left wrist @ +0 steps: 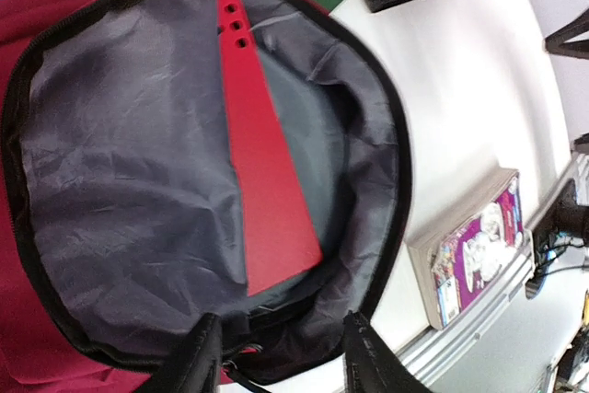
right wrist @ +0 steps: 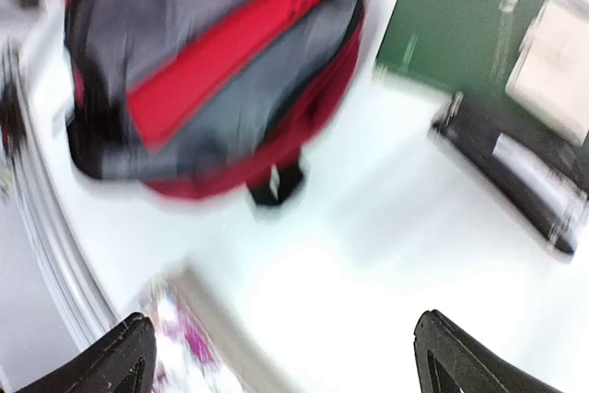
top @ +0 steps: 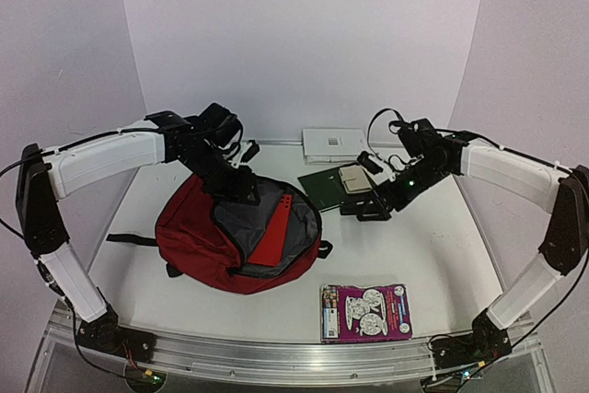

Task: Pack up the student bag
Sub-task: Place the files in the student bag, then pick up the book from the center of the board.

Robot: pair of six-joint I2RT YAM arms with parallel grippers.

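The student bag (top: 193,238) lies open at the table's centre-left, dark red with grey lining (left wrist: 120,181). A flat bright red folder (top: 273,232) with punched holes lies inside its open mouth, also clear in the left wrist view (left wrist: 267,181). My left gripper (top: 241,192) hovers over the bag's far rim. Its jaws (left wrist: 281,356) are open, with the black zipper edge lying loose between the fingers. My right gripper (top: 372,211) hangs over bare table to the right of the bag, its jaws (right wrist: 285,365) wide open on nothing. The right wrist view is blurred by motion.
A green notebook (top: 324,187) with a beige pad (top: 352,179) on it and a black stapler-like tool (top: 361,205) sit beside my right gripper. A purple picture book (top: 365,312) lies near the front edge. A white flat box (top: 333,144) rests at the back wall.
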